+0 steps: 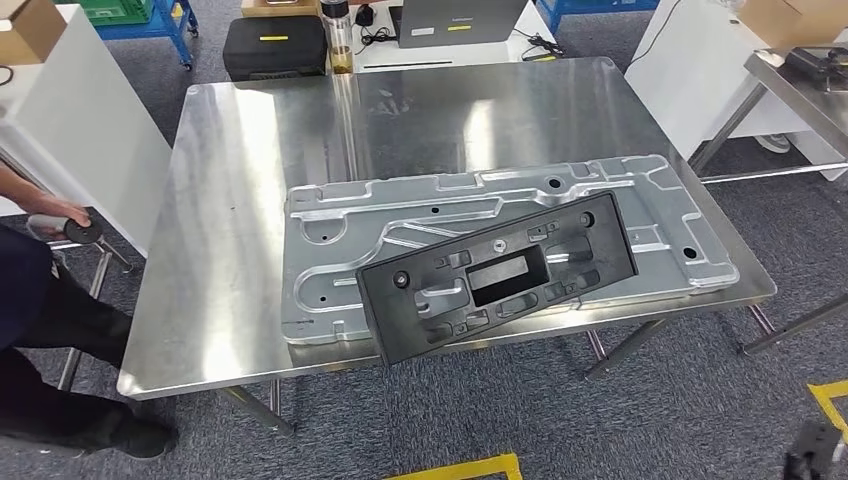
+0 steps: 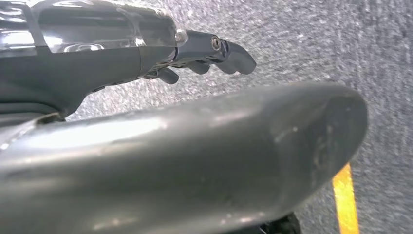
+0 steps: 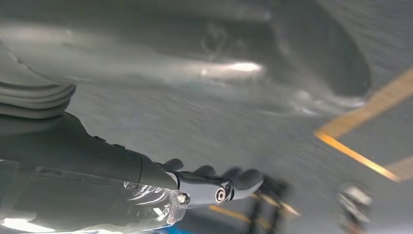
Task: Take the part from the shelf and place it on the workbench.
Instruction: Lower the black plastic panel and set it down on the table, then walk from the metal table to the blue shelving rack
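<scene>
Already the black part [image 1: 497, 275] lies on the metal plate [image 1: 660, 200] at workbench [image 1: 240, 240] 5 o'clock. Looks stiff, light; grip long edges. Left hand [image 2: 204, 53], right hand [image 3: 214, 187] hang empty, fingers loosely apart.

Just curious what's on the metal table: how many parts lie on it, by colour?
Silver: 1, the metal panel
Black: 1, the plastic frame, lying on the panel
Total: 2 parts on the table
</scene>
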